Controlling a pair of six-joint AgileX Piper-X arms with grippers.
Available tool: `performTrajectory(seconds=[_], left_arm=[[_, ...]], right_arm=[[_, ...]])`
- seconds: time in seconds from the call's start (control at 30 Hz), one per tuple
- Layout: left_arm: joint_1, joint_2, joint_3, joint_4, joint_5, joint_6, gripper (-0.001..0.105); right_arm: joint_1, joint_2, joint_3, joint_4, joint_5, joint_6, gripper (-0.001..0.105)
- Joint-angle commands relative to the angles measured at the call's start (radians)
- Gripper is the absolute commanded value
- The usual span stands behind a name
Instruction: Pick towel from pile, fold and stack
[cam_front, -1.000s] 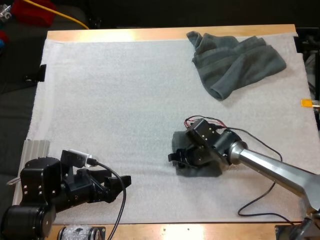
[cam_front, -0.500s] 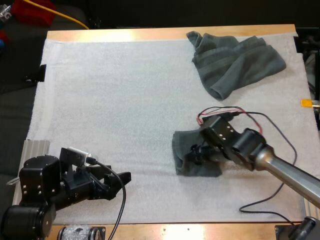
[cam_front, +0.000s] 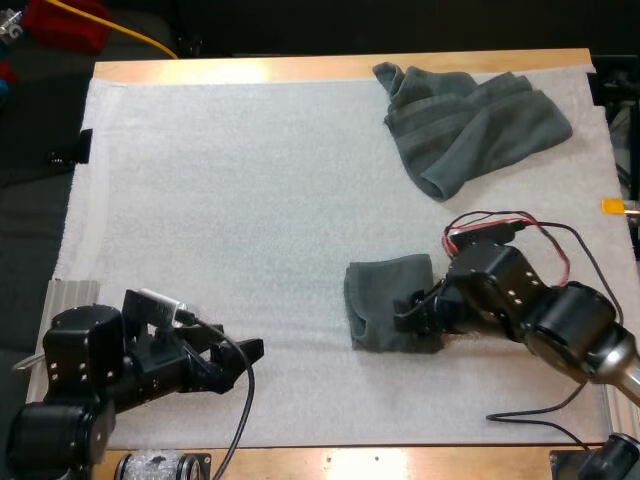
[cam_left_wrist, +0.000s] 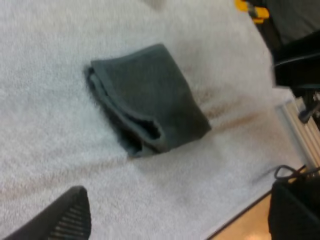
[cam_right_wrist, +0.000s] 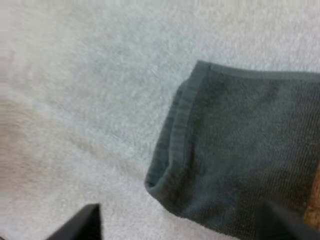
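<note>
left end effector: high over the near left of the mat, pointing to the right. Its fingers are spread and hold nothing.

folded towel: lies flat on the mat, well off to the right of the left end effector and touching nothing else. It is a compact, roughly square pad, and its rolled fold edge faces the left arm.

right end effector: at the right-hand edge of the folded towel, high above the mat. The fingers stand wide apart, released, with the towel's corner ahead of them and not pinched.

crumpled towel: well beyond the right end effector, up against the far side of the worktop and a little to its right. The long axis slants from the far edge back towards the near right.

stage (my reading): one towel looks folded and set down. The crumpled one is not yet picked.

key relation: the next towel lies well beyond the right end effector and far across the mat from the left one. The right arm is plainly nearer, so I'd expect it to reach forward.

risk: a loose flap may drag on pickup.
</note>
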Motion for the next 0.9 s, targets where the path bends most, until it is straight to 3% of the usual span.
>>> performTrajectory(seconds=[0.0,0.07,0.67,0.87], left_arm=[[-0.001,0.012,0.008,-0.026,0.015,-0.007,0.071],[-0.001,0.030,0.021,-0.040,0.015,-0.015,0.071],[-0.005,0.291,0.031,-0.225,0.045,-0.050,0.071],[-0.074,0.392,0.031,-0.291,0.045,-0.052,0.071]], right_arm=[[0.002,-0.016,-0.005,0.009,-0.005,0.002,0.077],[0.002,-0.031,-0.005,0.009,-0.002,0.002,0.081],[0.002,-0.039,-0.005,0.009,-0.002,0.002,0.081],[0.002,-0.039,-0.005,0.009,0.021,0.002,0.081]])
